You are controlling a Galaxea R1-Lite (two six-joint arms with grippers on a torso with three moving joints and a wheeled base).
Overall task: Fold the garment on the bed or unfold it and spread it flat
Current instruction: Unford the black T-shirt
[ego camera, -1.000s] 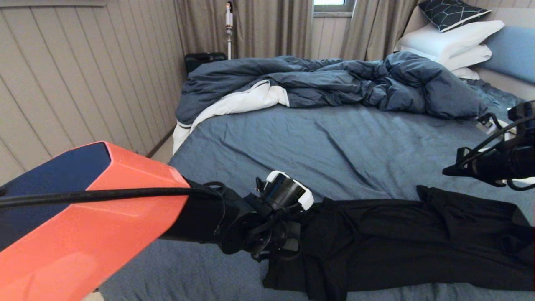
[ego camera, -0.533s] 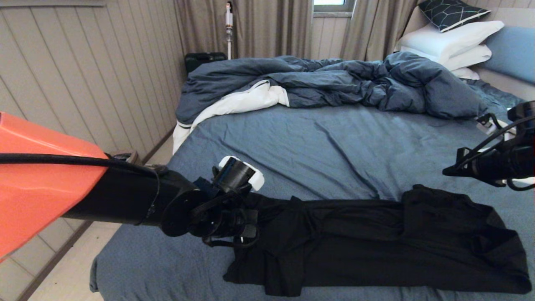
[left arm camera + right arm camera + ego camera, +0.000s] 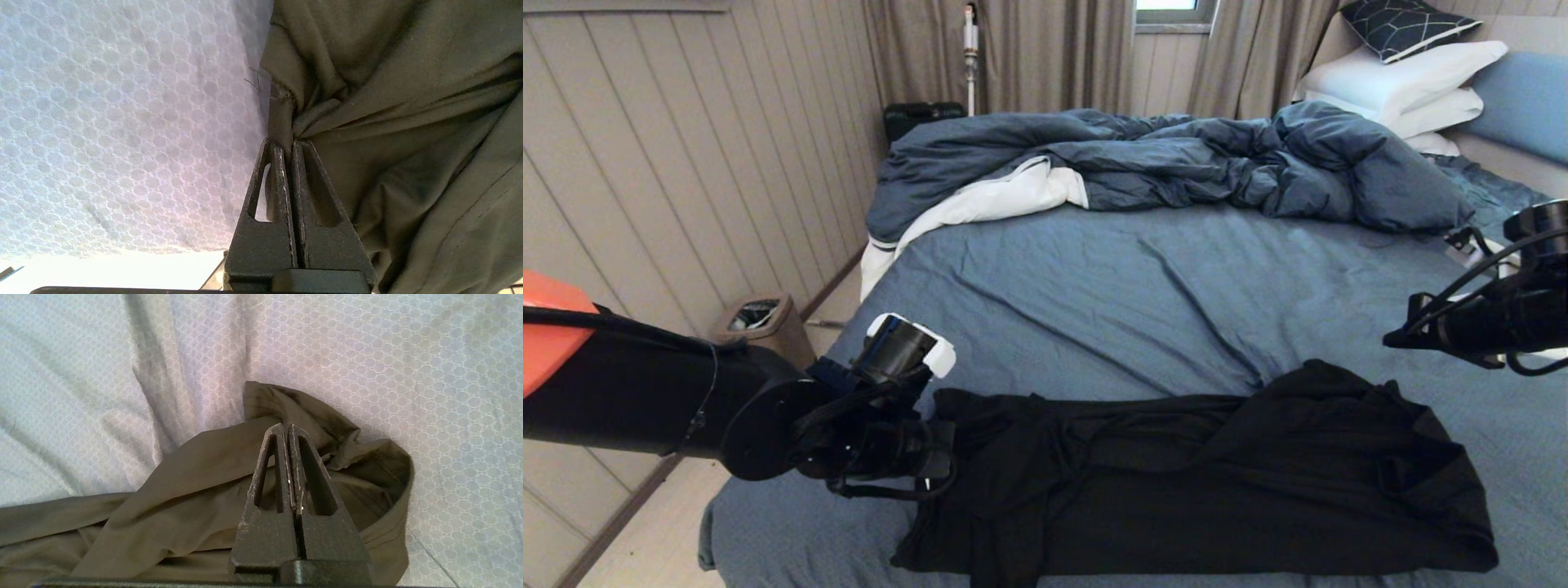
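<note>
While the left gripper (image 3: 286, 147) pinches the shirt (image 3: 1201, 474) on the bed (image 3: 1143, 302), the right gripper (image 3: 286, 430) hovers above the shirt, jaws pressed together.

Bed (image 3: 1143, 278): duvet (image 3: 1176, 163), pillows (image 3: 1413, 82), black garment (image 3: 1217, 474) on sheet.

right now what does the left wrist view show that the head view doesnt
Only the left wrist view shows the left hand shut, pinching a bunched fold of the garment. Only the head view shows the whole garment stretched across the bed, the duvet, pillows and the right hand's arm. Both show black cloth on blue sheet.
</note>
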